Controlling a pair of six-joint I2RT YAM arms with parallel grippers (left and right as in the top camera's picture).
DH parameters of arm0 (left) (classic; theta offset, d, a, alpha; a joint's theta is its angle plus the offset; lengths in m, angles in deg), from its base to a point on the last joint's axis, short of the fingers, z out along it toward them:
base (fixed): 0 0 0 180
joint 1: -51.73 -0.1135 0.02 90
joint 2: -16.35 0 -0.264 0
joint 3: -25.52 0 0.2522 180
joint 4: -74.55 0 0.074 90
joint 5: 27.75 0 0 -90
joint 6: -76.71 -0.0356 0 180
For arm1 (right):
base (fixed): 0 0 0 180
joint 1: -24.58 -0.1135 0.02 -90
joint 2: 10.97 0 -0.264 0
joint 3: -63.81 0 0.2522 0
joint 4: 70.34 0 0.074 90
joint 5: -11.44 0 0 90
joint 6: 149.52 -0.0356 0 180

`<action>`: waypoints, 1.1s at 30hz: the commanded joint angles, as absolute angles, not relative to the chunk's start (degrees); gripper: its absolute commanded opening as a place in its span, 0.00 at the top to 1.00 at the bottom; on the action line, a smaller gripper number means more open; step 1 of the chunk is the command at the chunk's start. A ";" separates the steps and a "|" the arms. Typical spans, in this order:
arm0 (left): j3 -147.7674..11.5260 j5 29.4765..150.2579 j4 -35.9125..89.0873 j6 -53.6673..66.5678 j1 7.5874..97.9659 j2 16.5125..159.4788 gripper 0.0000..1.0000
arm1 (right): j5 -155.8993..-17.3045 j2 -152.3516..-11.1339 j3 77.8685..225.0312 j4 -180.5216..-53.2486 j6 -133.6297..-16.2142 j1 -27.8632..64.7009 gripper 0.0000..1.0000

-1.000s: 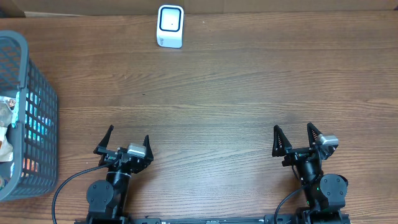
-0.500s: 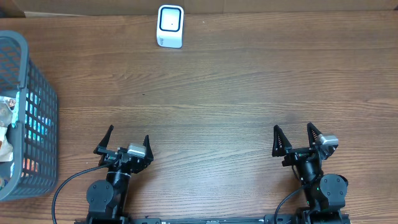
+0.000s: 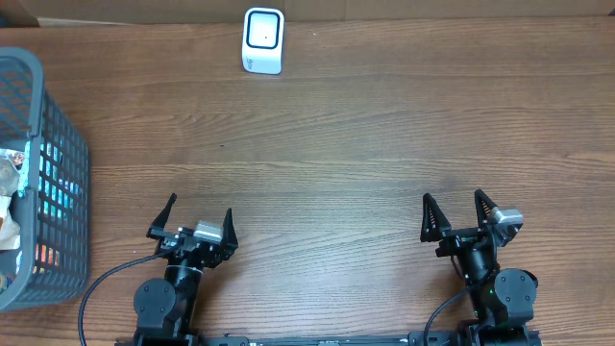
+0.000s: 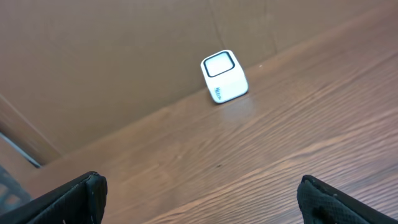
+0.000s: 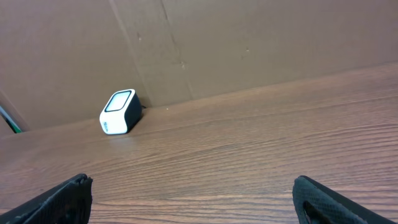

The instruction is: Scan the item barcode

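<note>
Both arms sit at the near edge of the counter [image 3: 365, 135]. We note the left tool [image 3: 200, 206] released, its jaws spread wide with nothing between them. The right tool [image 3: 453, 196] is likewise released and empty.

We log the scanner [image 3: 262, 40] as a small white box with rounded corners. It has a pale window ringed in dark on its face and a few small dark marks below that window. It stands at the far edge of the counter, left of centre, just in front of a brown cardboard backdrop [image 5: 249, 37] and well apart from both tools.

A grey mesh basket [image 3: 60, 202] stands at the far left, partly cut off by the frame. Inside we see packaged items [image 3: 12, 171]: pale and teal wrappers, with a touch of orange low down, partly behind the mesh. We cannot make out a barcode on them.
</note>
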State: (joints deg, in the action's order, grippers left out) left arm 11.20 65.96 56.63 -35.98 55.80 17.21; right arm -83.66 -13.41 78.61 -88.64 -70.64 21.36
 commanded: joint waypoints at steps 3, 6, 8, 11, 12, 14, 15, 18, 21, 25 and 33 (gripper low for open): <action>11.46 67.68 56.94 -12.53 55.50 16.60 0.00 | -83.18 -13.47 78.04 -88.48 -70.38 21.01 0.00; 11.46 67.68 59.47 -4.97 55.50 16.60 0.00 | -83.18 -13.47 78.04 -88.48 -70.38 21.01 0.00; 11.46 67.68 62.77 0.04 55.50 16.60 0.00 | -83.18 -13.47 78.04 -88.48 -70.38 21.01 0.00; 10.76 67.68 66.86 3.79 55.50 16.60 0.00 | -83.18 -13.47 78.04 -88.48 -70.38 21.01 0.00; 10.11 67.68 67.06 4.23 55.50 16.62 0.00 | -83.18 -13.47 78.04 -88.48 -70.38 21.01 0.00; 8.33 67.68 66.49 4.54 55.50 16.82 0.00 | -83.18 -13.47 78.04 -88.48 -70.38 21.01 0.00; 7.18 67.68 65.94 4.54 55.50 17.21 0.00 | -83.18 -13.47 78.04 -88.48 -70.38 21.01 0.00; 2.15 67.68 63.03 4.41 55.50 20.27 0.00 | -83.18 -13.47 78.04 -88.48 -70.38 21.01 0.00; -5.09 69.37 60.89 1.74 55.50 27.51 0.00 | -83.18 -13.47 78.04 -88.48 -70.38 21.01 0.00; -15.27 73.93 59.49 -1.76 55.50 39.57 0.00 | -83.18 -13.47 78.04 -88.48 -70.38 21.01 0.00; -56.01 80.84 29.48 -5.23 55.50 74.26 0.00 | -83.18 -13.47 78.04 -88.48 -70.38 21.01 0.00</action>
